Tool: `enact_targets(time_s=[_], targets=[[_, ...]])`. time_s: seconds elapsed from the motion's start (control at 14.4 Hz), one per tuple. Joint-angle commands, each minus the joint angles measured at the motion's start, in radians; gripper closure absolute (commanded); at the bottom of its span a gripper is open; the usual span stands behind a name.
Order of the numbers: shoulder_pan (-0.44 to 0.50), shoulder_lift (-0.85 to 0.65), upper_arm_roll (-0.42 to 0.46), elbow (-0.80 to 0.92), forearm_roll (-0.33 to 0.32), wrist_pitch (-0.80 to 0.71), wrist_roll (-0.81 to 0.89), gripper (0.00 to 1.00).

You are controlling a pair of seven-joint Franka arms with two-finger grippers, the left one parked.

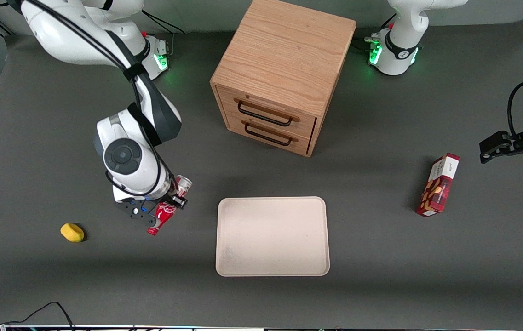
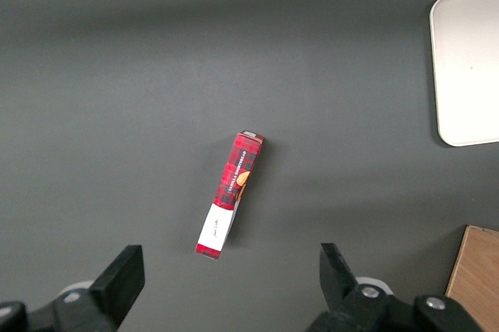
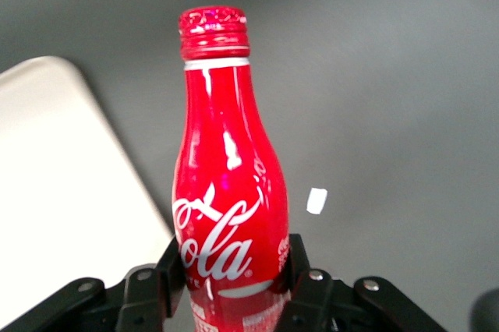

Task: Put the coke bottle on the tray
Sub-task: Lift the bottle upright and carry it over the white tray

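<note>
- The tool (image 1: 168, 209) is clamped on the coke bottle (image 1: 165, 212), its two fingers (image 3: 300, 273) pressing the lower body just under the white script, so the bottle is in hand and, by its shadow in the front view, looks lifted off the surface (image 1: 59, 285), though this is not certain.
- The bottle's long axis runs crosswise between the fingers; the red cap sticks out on one side, the clear silvery base on the other.
- The tray (image 1: 272, 236) lies sideways from the tool, toward the parked arm's end of the surface, near but not under the bottle; no part of the bottle overlaps its rim.
- In the right wrist view the tray's rounded corner (image 3: 54, 184) shows beside the bottle's body, so the gap is short.
- Judged from this, the coming move is a sideways carry toward the tray, then a lowering onto its flat bare floor.
- The working arm is the nearer one by far.
</note>
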Motion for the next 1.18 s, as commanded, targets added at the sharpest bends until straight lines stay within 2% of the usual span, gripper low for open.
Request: enact_targets(time_s=[0.0, 0.07, 0.14, 0.28, 0.56, 0.83, 1.11], targets=[[0.000, 0.070, 0.004, 0.166, 0.101, -0.036, -0.287, 1.00], [0.010, 0.105, 0.004, 0.216, 0.175, -0.036, -0.360, 1.00], [0.029, 0.132, 0.004, 0.264, 0.195, -0.036, -0.411, 1.00], [0.069, 0.188, 0.004, 0.353, 0.200, -0.036, -0.480, 1.00], [0.125, 0.378, -0.009, 0.482, 0.192, -0.025, -0.489, 1.00], [0.161, 0.468, -0.081, 0.481, 0.195, 0.025, -0.526, 1.00], [0.160, 0.526, -0.083, 0.484, 0.200, 0.085, -0.516, 1.00]])
